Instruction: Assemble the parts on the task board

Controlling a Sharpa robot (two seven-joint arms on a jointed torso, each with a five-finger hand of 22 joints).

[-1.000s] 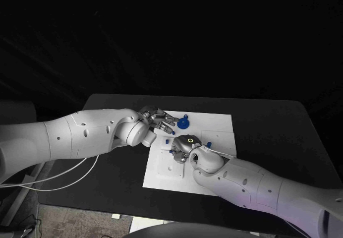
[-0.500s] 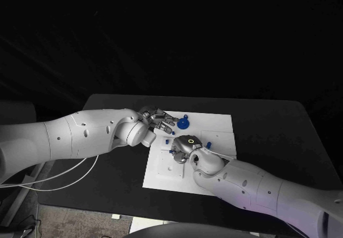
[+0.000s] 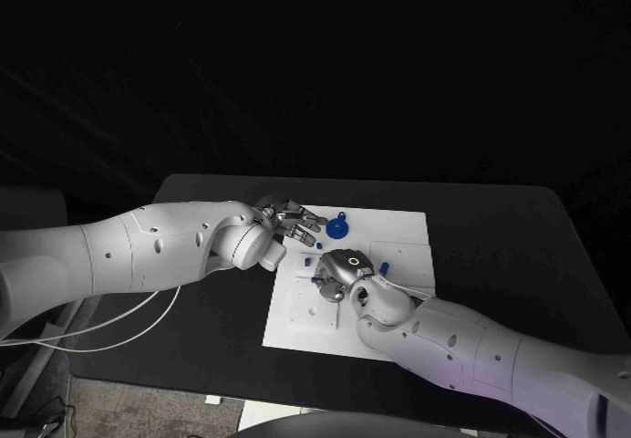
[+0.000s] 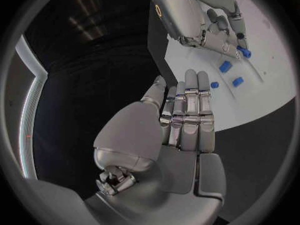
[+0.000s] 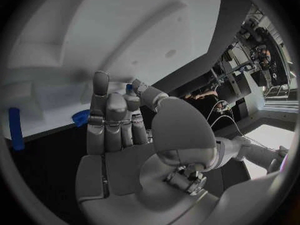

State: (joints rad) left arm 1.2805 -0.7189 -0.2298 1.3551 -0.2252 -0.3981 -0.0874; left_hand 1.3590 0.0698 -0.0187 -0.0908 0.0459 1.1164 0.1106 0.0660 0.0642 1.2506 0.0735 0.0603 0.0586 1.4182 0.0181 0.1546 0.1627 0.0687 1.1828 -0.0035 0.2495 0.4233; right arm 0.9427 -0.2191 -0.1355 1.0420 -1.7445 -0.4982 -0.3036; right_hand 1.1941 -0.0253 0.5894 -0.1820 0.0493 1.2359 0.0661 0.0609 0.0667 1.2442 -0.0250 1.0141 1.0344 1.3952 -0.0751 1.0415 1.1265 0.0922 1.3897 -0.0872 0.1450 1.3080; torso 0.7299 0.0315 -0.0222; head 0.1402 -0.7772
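The parts [image 3: 341, 223] look small, stiff and light — likely slippery, so pinch one across its flat sides. The left robot hand [image 3: 292, 222], at the board's [image 3: 401, 233] 10 o'clock, holds nothing, fingers straight and together; whether the right robot hand [image 3: 339, 270] holds anything I cannot tell.

Dim overall in the head view; black above and around the table [image 3: 500, 237], lit from overhead. Brightest on the task board [image 3: 401, 239] at frame centre and on the white arms at lower left and lower right. Faint violet tint along the lower right arm. Strong fisheye bending in both wrist views, with dark vignette round the circles. Soft glare on the left robot hand [image 4: 181, 120]; bright window patch at right rim behind the right robot hand [image 5: 125, 130].
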